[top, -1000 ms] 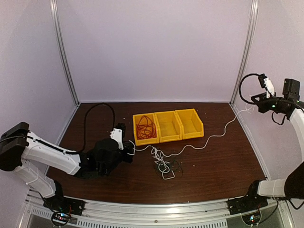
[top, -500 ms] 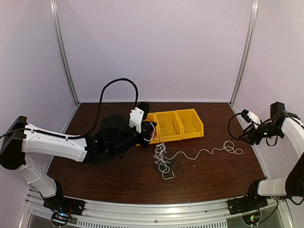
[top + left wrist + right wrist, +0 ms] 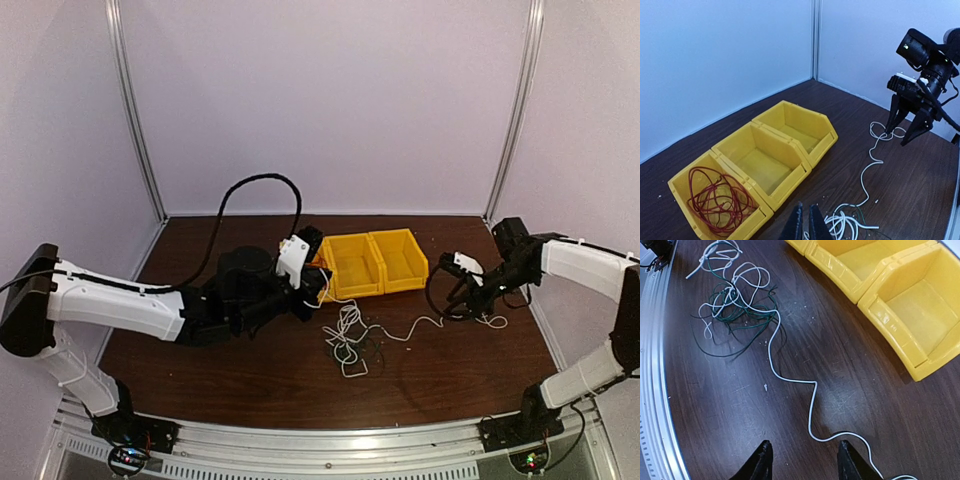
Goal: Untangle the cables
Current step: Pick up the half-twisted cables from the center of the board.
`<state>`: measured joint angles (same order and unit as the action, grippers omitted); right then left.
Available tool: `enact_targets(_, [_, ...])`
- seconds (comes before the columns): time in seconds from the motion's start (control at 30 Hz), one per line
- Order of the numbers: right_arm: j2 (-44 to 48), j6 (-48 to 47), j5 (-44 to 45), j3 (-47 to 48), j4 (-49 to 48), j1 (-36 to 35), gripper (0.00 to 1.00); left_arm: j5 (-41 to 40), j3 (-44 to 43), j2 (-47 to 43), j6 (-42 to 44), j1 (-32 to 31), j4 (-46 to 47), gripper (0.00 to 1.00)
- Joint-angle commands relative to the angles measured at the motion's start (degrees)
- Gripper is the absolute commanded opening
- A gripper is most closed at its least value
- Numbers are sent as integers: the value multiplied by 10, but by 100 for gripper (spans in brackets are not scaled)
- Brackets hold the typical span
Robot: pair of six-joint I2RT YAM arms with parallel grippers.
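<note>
A clump of cables (image 3: 345,340), white with dark green and black strands, lies at the table's middle, in front of the bins. My left gripper (image 3: 319,286) hovers just left of it, over the left bin's front. Its jaws (image 3: 805,224) are shut, and a white strand rises from the clump into them. One white cable (image 3: 811,410) trails right across the table from the clump (image 3: 735,310). My right gripper (image 3: 805,462) stands open low over that cable's far stretch, not touching it. A red cable coil (image 3: 715,200) lies in the left bin.
Three yellow bins stand in a row behind the clump: left (image 3: 685,177), middle (image 3: 355,265) and right (image 3: 400,258), the last two empty. The metal rail (image 3: 655,390) runs along the table's near edge. The right gripper (image 3: 905,125) shows in the left wrist view.
My right gripper opened, let go of the white cable's end and came down from high at the right toward the table. My left gripper moved right toward the bins, still shut.
</note>
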<state>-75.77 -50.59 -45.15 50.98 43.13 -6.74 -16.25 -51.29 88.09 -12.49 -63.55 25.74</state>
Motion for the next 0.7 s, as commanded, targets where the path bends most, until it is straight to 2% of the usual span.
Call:
enact_targets(0.0, [-59,31,36,6,-51,-30,46,-17,39,-40,-26,-1,16,6])
enact_targets(0.3, [-159,74,77,27,-87,-84,45,-25,64,-43,-28,0,23,6])
enact_targets(0.4, [-171,92,91,34,-97,-87,30,-29,66,-46,-27,-1,23,6])
enact_targets(0.53, [-166,101,96,57,-78,-87,0,-36,72,-60,-22,-1,19,7])
enact_targets(0.67, [-135,102,75,117,-18,-89,0,-48,71,-82,-14,-1,-3,8])
